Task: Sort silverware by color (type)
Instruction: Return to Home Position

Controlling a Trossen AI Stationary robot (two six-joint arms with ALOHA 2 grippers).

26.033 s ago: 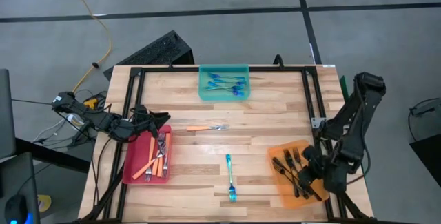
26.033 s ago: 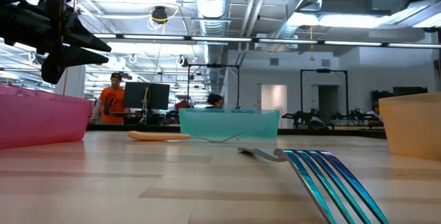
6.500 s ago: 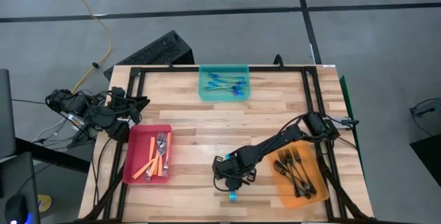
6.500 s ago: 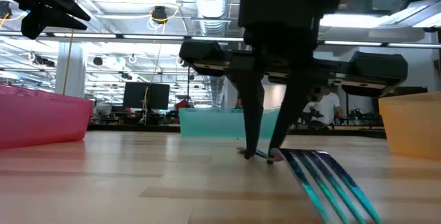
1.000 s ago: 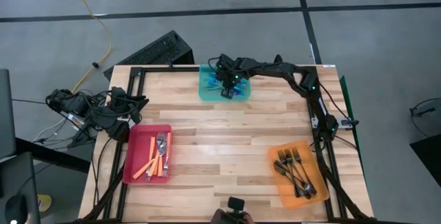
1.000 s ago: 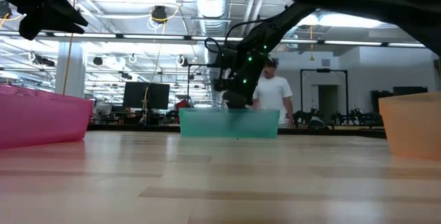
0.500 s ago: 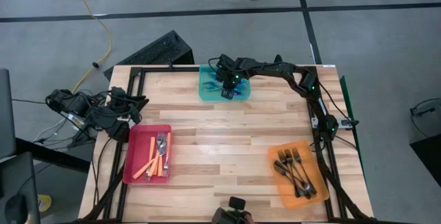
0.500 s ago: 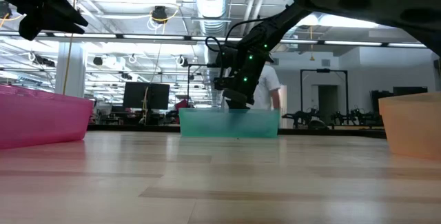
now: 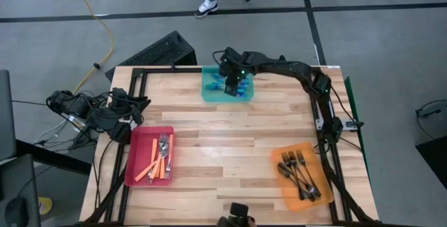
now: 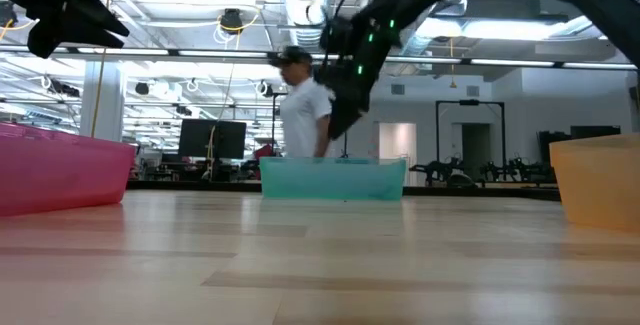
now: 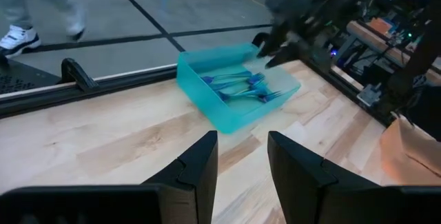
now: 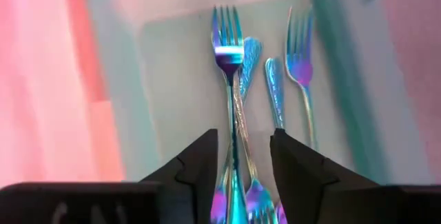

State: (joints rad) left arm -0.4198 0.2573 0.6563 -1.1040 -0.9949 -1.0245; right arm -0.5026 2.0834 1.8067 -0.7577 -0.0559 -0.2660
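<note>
- Nearest the low camera, no fork is seen lying loose on the bare boards of the table [image 9: 223, 140]. The sorting is therefore judged to be finished as far as can be seen.
- At the near left, the orange-handled forks [image 9: 155, 163] are gathered in the red tray [image 9: 133, 167].
- At the near right, the dark forks [image 9: 300, 174] are piled in the orange tray [image 9: 278, 163].
- Farther back on the left, the left arm is folded at the table's left edge, off the work area. The left gripper [image 11: 241, 140] is aimed across the table, its fingers set moderately apart with nothing between them.
- At the far centre, the blue forks [image 11: 241, 86] are laid together inside the teal tray [image 9: 208, 93].
- Over that tray the right gripper [image 12: 242, 136] is hung, pointing down at the forks. Its fingers are parted by a narrow gap and nothing is held.
- From the table's right side the right arm is stretched long along the far edge.
- Only the drawing back of that arm to its rest pose is judged to be left.
- Beyond the table, a person [image 10: 305, 115] is seen passing on the floor.
</note>
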